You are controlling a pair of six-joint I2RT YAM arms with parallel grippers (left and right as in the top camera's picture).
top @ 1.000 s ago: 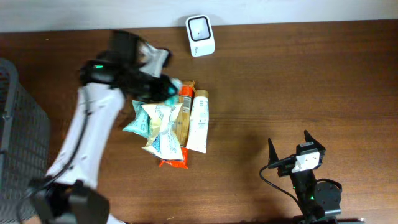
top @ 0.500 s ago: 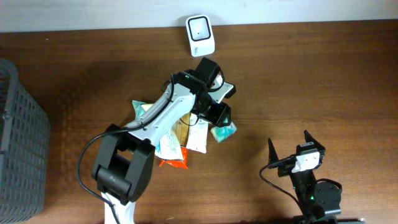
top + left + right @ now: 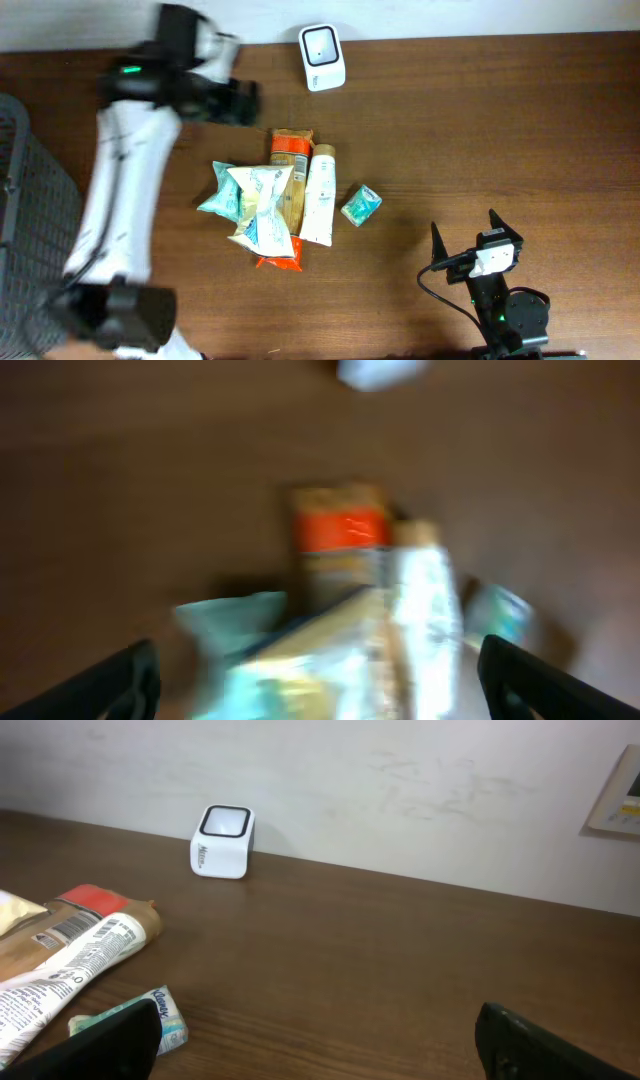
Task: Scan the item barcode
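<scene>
Brown wood counter (image 3: pixel 520 120), and the white barcode scanner (image 3: pixel 322 43) is sitting at the back edge by the wall. Its window is facing up, so I'm guessing items are meant to be held over it label-down.

The left hand (image 3: pixel 243 102) is hovering at the back left, a bit to the side of the scanner, and it's smearing in both views, so I'm reading it as mid-swing. In the wrist view its fingers (image 3: pixel 125 682) are spreading about as wide as they go, with nothing between them.

The small teal tissue pack (image 3: pixel 361 204) is lying flat by itself, just right of the white tube (image 3: pixel 320 195) and not touching it. My guess is it's being kept apart from the heap on purpose, so nobody's mixing it up with the rest. The orange snack pack (image 3: pixel 290 148) and the teal-and-white pouches (image 3: pixel 250 200) are bunching up with the tube mid-counter, probably waiting for their turn.

The right hand (image 3: pixel 464 225) is idling at the front right, wide open and carrying nothing, well clear of everything. A grey basket (image 3: pixel 25 200) is sitting at the far left.
</scene>
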